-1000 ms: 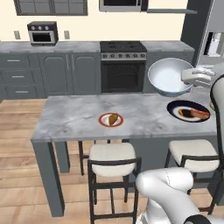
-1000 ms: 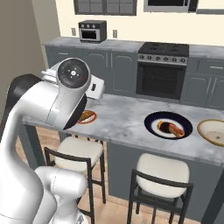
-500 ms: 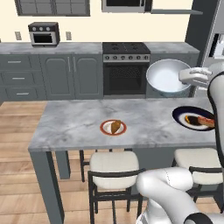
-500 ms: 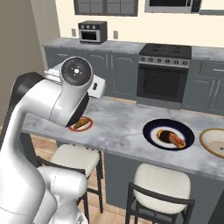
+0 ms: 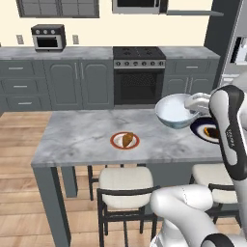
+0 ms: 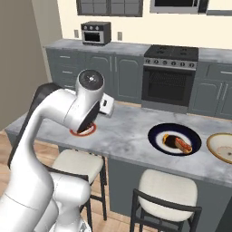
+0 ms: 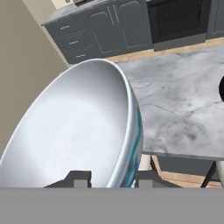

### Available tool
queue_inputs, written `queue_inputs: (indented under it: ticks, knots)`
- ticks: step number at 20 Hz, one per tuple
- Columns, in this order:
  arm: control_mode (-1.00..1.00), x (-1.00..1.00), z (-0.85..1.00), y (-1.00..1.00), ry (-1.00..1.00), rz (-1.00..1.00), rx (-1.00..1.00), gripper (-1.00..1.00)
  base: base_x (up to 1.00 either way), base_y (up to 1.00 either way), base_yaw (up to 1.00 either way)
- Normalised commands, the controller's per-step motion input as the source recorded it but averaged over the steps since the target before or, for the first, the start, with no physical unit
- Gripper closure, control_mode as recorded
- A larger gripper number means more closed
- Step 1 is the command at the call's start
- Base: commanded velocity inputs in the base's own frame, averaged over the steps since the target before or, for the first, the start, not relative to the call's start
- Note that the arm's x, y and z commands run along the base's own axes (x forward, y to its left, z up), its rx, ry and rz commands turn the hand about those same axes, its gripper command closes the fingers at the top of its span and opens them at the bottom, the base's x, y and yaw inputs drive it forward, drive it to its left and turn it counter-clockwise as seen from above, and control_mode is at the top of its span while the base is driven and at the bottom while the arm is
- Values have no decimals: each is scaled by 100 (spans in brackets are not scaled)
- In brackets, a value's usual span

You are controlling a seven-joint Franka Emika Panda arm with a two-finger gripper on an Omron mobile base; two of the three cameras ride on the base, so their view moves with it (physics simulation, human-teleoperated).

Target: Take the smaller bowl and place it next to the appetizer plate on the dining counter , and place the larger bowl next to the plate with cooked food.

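Note:
My gripper [image 5: 197, 102] is shut on the rim of the smaller bowl [image 5: 175, 110], which hangs tilted just above the dining counter [image 5: 82, 137], right of the appetizer plate [image 5: 125, 140]. In the hand view the bowl's pale inside [image 7: 74, 127] is on the left, its blue-patterned wall pinched between my fingertips [image 7: 79, 177]. The plate with cooked food [image 6: 174, 139] lies on the counter [image 6: 127, 131] just beyond the bowl, partly covered by my arm in the left base view. The larger bowl [image 6: 223, 147] sits at the counter's right end. My arm half hides the appetizer plate [image 6: 84, 131] in the right base view.
Cream-cushioned stools [image 5: 128, 181] [image 6: 167, 191] stand tucked under the counter's near edge. Behind the counter run grey cabinets with a black stove [image 5: 139, 72] and a toaster oven [image 5: 48, 36]. Bare marble lies left of the appetizer plate.
The bowl in my gripper has come down and to the left, from well above the counter to just over it. The views shifted slightly at first.

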Motion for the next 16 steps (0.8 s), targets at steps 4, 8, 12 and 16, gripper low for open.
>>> queue_inputs:
  ticks: [4,8,12,16]
  knots:
    - [-100,21,-55,-11,14,0,14,100,0,0,0]
    - [-100,23,-44,-14,9,0,12,100,0,0,0]
    - [-100,32,-42,-13,4,0,9,100,0,0,0]
    - [-100,46,-41,-3,6,0,3,100,0,0,0]
